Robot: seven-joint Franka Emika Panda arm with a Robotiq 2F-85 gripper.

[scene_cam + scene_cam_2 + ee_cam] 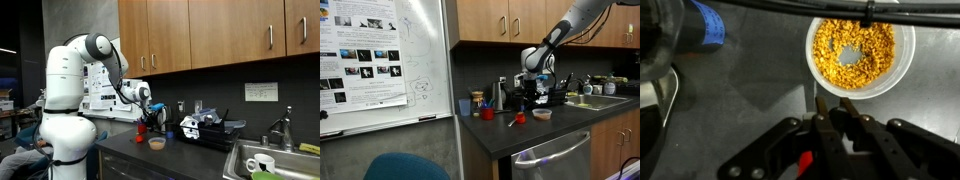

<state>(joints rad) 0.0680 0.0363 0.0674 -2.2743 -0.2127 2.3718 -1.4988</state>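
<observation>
**Nearly closed gripper beside the bowl**

In the wrist view the gripper [832,102] has its fingers slightly apart, and something is most likely held between them. The tips are just beside the white bowl [908,60] of yellow kernels [852,50], which stands on the dark counter [750,95].

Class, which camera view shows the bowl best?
The wrist view: it looks straight down into the bowl, showing yellow grains inside. In both exterior views the bowl is tiny and side-on, its contents unclear.

Smooth countertop [750,95], glossy plastic bowl [908,55]
</observation>
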